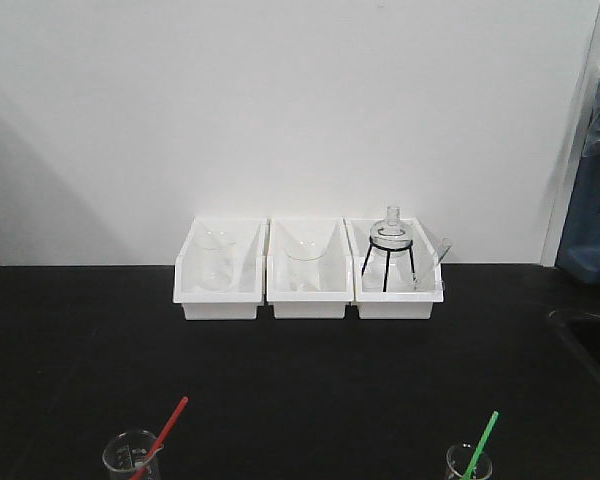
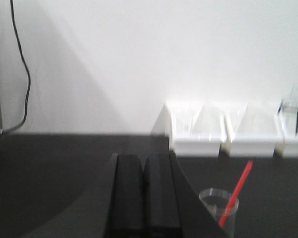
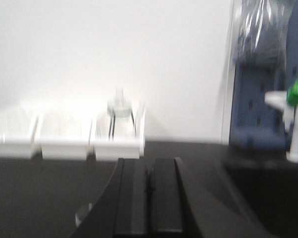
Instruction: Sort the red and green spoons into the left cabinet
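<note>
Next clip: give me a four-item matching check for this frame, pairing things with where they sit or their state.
Column one:
1 red spoon
2 green spoon
3 flask in black stand
4 left gripper

Column two:
A right-hand white bin
B front-left glass beaker
C shut, holding nothing
D front-right glass beaker

Pairs: 1-B, 2-D, 3-A, 4-C

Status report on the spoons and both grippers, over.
Left gripper shut, empty. Right gripper shut, empty. Red spoon in left beaker, green spoon in right beaker. Cabinet not in view.
</note>
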